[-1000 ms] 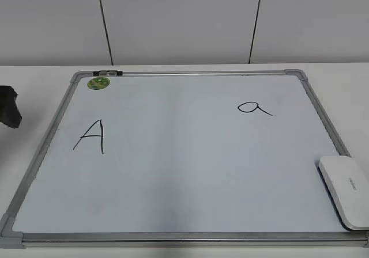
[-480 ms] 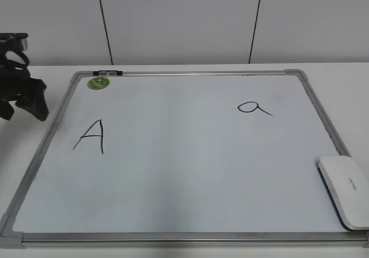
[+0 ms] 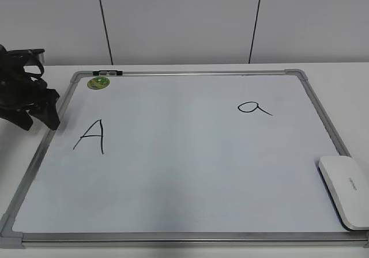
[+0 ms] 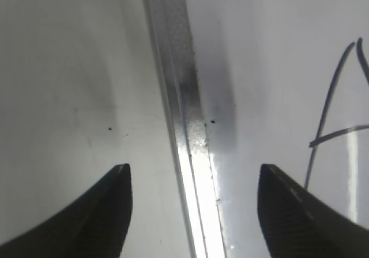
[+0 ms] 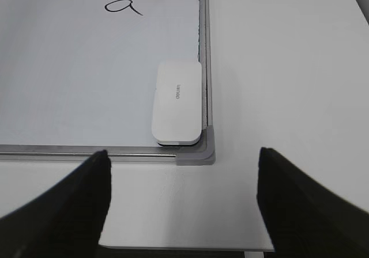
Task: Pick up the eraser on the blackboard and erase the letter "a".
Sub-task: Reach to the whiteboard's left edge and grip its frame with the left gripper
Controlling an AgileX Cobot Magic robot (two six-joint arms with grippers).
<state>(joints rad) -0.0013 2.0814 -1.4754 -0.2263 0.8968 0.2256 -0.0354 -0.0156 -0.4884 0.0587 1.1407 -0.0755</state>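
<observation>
The blackboard [image 3: 190, 72] lies flat on the white table. The eraser [image 3: 346, 192] lies on its near right corner and also shows in the right wrist view [image 5: 177, 102]. The letter "a" [image 3: 253, 108] is at the board's upper right, also in the right wrist view [image 5: 122, 6]. My left gripper [image 3: 40, 122] is open and empty over the board's left frame [image 4: 179, 85]; its jaws [image 4: 193, 171] straddle that frame. My right gripper [image 5: 183, 154] is open and empty, above the table just short of the eraser's corner. It is outside the exterior view.
A capital "A" [image 3: 91, 137] is written at the board's left and is partly seen in the left wrist view [image 4: 331, 114]. A green sticker [image 3: 98, 83] and a small clip [image 3: 107, 72] sit at the top left. A white wall stands behind the table.
My left arm has come in from the left edge and moved right and down to the board's left frame. The eraser, the board and the letters have not moved.
</observation>
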